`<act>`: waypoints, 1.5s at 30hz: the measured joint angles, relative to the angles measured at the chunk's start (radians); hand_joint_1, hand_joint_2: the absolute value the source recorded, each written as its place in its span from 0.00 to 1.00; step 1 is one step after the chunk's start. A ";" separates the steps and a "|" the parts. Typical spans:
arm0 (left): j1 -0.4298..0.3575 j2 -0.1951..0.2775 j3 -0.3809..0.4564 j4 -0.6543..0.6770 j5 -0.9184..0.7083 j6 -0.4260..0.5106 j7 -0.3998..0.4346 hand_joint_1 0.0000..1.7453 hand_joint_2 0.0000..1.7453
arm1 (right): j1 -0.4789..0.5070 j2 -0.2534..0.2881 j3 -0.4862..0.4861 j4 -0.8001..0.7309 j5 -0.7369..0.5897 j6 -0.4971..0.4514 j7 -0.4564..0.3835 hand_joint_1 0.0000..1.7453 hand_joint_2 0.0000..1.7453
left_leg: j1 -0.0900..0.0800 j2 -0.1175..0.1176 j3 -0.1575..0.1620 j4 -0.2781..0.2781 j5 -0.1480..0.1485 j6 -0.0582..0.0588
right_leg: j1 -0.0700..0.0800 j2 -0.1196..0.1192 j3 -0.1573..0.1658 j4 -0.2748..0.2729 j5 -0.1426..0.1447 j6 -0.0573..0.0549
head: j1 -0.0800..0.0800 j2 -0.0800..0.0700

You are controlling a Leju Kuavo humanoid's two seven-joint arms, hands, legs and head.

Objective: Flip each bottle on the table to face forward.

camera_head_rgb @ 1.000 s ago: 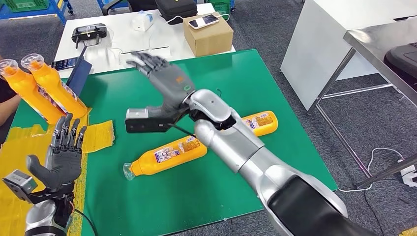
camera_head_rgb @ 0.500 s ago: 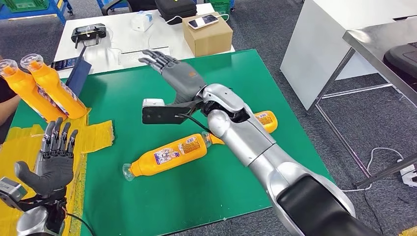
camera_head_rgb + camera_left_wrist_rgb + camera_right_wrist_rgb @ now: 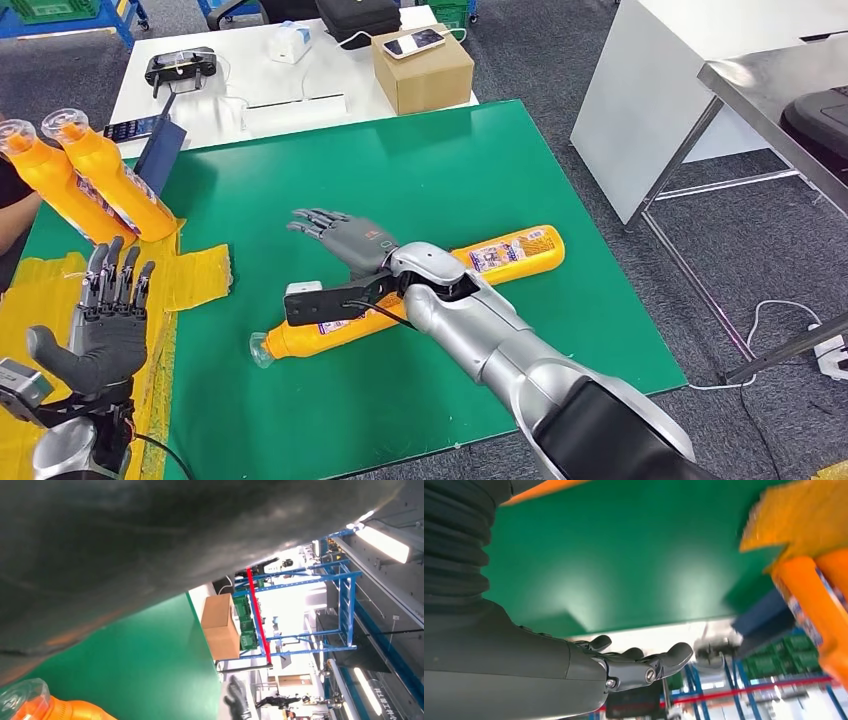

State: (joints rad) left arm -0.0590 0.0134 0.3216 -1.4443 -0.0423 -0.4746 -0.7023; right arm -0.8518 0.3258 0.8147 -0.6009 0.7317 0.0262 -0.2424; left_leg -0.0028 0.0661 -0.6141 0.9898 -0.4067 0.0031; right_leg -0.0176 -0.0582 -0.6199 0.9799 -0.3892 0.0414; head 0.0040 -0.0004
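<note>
- Near bottle (image 3: 335,327) is lying on the tabletop (image 3: 420,170) under the right hand (image 3: 345,238), whose open, empty fingers are hovering above it
- Being round, it risks rolling from a glancing touch towards the mat's front or back edge
- Left hand (image 3: 105,330) is waiting open, empty

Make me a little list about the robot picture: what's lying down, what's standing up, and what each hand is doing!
table: green mat
lying down: two orange bottles, near bottle and far bottle
standing up: two orange bottles at the mat's far left corner
right hand: open, fingers spread, above the mat beside the lying bottles, holding nothing
left hand: open, fingers up, over the yellow sheet
behind the mat: cardboard box with a phone on it
</note>
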 joint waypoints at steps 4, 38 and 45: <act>-0.001 0.000 0.000 0.000 0.000 0.000 0.000 0.00 0.00 | 0.009 0.008 0.014 0.032 0.000 0.002 -0.001 0.00 1.00 | 0.000 0.000 0.000 0.000 0.000 0.000 | 0.000 0.000 0.000 0.000 0.000 0.000 | 0.000 0.000; -0.029 0.003 0.000 0.025 0.004 0.005 0.000 0.00 0.00 | 0.021 -0.021 0.093 0.216 0.073 0.031 0.070 0.00 1.00 | 0.000 0.000 0.000 0.000 0.000 0.000 | 0.000 0.000 0.000 0.000 0.000 0.000 | 0.000 0.000; -0.037 0.003 -0.003 0.032 0.008 -0.003 0.000 0.00 0.00 | 0.042 -0.037 0.103 0.240 0.098 0.056 0.094 0.95 1.00 | 0.000 0.000 0.000 0.000 0.000 0.000 | 0.000 0.000 -0.001 0.000 0.000 0.000 | 0.000 0.000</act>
State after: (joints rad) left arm -0.0961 0.0165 0.3187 -1.4127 -0.0339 -0.4773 -0.7023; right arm -0.8102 0.2886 0.9181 -0.3614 0.8294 0.0818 -0.1480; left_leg -0.0028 0.0661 -0.6140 0.9900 -0.4067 0.0031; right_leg -0.0176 -0.0582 -0.6204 0.9797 -0.3891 0.0414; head 0.0039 -0.0004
